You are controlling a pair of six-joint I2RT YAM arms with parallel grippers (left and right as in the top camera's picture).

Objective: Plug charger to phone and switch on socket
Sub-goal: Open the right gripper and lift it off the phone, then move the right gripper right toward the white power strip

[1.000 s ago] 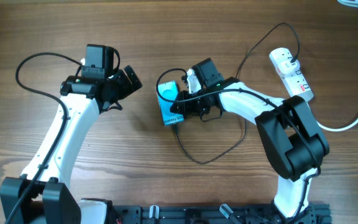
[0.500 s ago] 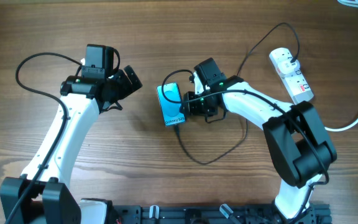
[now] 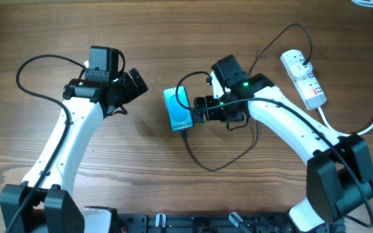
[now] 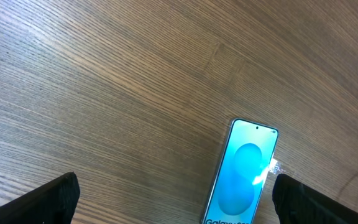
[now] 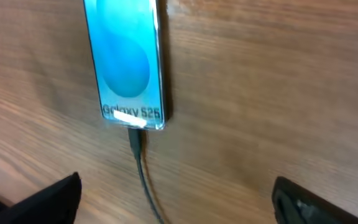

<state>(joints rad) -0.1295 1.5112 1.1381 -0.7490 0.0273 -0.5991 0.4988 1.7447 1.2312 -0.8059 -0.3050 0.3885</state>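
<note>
1. left tool (image 4: 179,208): jaws spread wide, nothing held. it hangs over the bare counter (image 4: 104,93), with the phone (image 4: 244,174) at its 5 o'clock.
2. right tool (image 5: 176,202): jaws wide apart, nothing gripped. overhead puts it just at the phone's 3 o'clock.
3. the phone lies flat mid-counter, screen up, teal.
4. charger (image 5: 135,143): the tip sits in the phone's 6 o'clock end, and you can follow the cable looping round to the socket (image 3: 305,79) at the counter's 2 o'clock.
5. socket switch position: can't tell, too small.

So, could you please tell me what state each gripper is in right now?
Left gripper: open, holding nothing.
Right gripper: open, holding nothing.
</note>
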